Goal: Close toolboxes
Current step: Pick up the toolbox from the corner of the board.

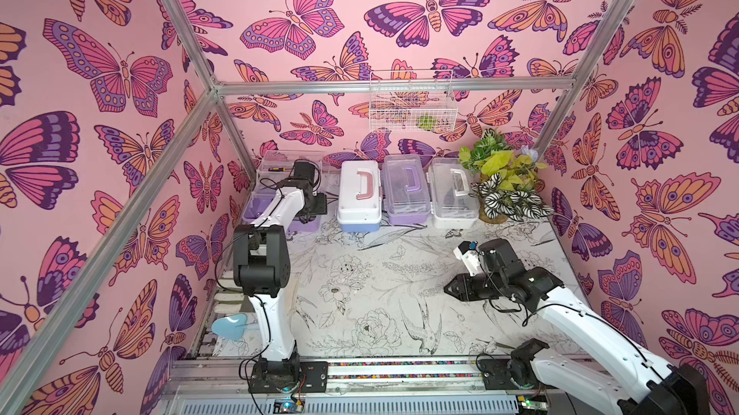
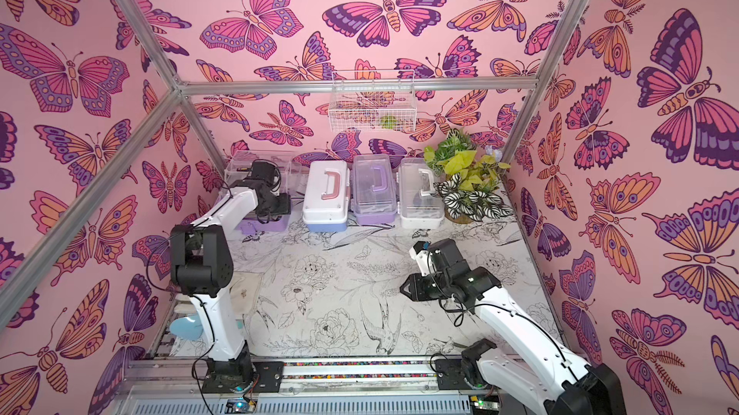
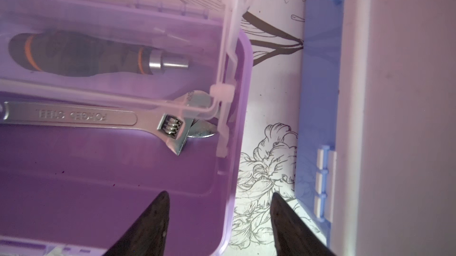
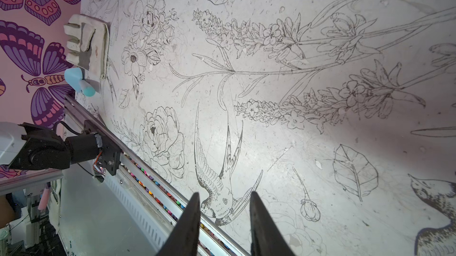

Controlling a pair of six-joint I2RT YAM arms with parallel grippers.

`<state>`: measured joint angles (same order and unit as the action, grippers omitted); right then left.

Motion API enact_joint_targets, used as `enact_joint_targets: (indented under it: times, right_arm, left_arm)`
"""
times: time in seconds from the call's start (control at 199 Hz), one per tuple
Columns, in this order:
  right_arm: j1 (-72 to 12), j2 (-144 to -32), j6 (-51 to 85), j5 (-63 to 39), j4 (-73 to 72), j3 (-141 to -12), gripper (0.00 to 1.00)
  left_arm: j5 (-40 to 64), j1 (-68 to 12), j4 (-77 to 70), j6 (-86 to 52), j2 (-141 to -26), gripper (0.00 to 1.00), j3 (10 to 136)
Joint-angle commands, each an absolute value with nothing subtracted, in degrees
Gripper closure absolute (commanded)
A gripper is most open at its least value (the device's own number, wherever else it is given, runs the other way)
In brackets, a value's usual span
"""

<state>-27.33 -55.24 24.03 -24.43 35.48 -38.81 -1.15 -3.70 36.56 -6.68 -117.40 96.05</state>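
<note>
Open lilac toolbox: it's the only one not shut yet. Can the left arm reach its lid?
Probably yes. The left gripper hangs over the open lilac toolbox, jaws apart astride its side wall, and the raised clear lid stands just behind it with nothing visible between.

Along the far edge of the table (image 1: 380,293) stand in a row the leftmost toolbox (image 1: 256,209), second toolbox (image 1: 358,197), third toolbox (image 1: 406,193) and rightmost toolbox (image 1: 454,193). A plant (image 1: 504,177) sits right of the row, in the far right corner. A wire basket (image 1: 412,101) hangs on the far wall above. A wrench (image 3: 86,116) and a screwdriver (image 3: 81,55) lie in the leftmost toolbox, with the left gripper's open jaws above and astride its right wall.
</note>
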Motion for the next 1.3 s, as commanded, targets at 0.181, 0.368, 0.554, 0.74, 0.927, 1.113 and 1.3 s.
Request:
enact_joint_targets:
  times: [0.181,0.368,0.554,0.74,0.927,1.113,1.3]
  right_arm:
    - [-26.90,-54.39,24.34,-23.05,37.44,-38.62,0.65]
    - [-26.89,-54.42,24.15,-22.55,37.82,-38.69,0.65]
    - [-26.87,-54.49,24.01,-21.96,37.82,-38.67,0.65]
    - [-26.89,-55.17,23.80,-22.23,37.11,-38.69,0.65]
    - [-26.88,-55.55,22.97,-22.33,37.10,-38.95,0.65]
    - [-26.89,-55.63,22.79,-22.75,36.49,-38.67,0.65]
    - [-26.89,-55.31,22.64,-23.23,36.47,-38.69,0.65]
  left_arm:
    - [-2.21,-5.14,40.63,-5.28,-126.05,0.53,102.05]
    - [-4.57,-5.49,42.27,-5.84,-130.29,0.68,106.30]
    - [-6.79,-5.45,42.42,-5.43,-131.11,0.98,107.08]
    - [-10.20,-5.63,42.37,-3.53,-128.44,1.00,104.82]
    - [-17.76,-6.23,41.58,-3.04,-120.32,1.00,100.75]
    - [-26.31,-8.86,40.87,-0.88,-111.70,1.00,97.77]
    - [-30.56,-11.13,40.94,-0.43,-105.45,1.00,95.87]
